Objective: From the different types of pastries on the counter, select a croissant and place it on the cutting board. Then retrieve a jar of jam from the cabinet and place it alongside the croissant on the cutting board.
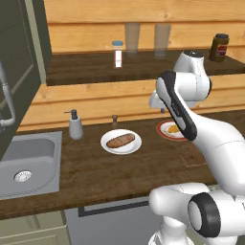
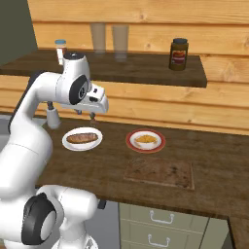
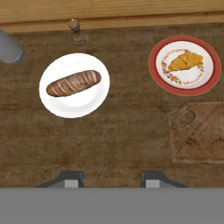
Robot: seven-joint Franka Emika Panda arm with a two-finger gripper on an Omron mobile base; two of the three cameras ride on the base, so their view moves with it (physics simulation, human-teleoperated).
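Dark wood-grain bench (image 2: 107, 165) carries what we see: our tool (image 3: 111, 178) hovers above it, fingers parted and empty. On a red-rimmed plate (image 3: 154, 70) lies the croissant (image 3: 185, 61), just beside the cutting board (image 3: 201, 135); the brown loaf-like pastry (image 3: 73, 82) rests on a white plate (image 3: 87, 105).

A white plate (image 3: 74, 85) in the upper left holds the brown loaf-like pastry (image 3: 73, 82). A red-rimmed plate (image 3: 184, 65) in the upper right carries the croissant (image 3: 186, 61). The cutting board (image 3: 199, 133) lies at the right edge, below that plate, on the counter (image 3: 118, 131). Two dark fingertips (image 3: 69, 179) rise at the bottom, apart.
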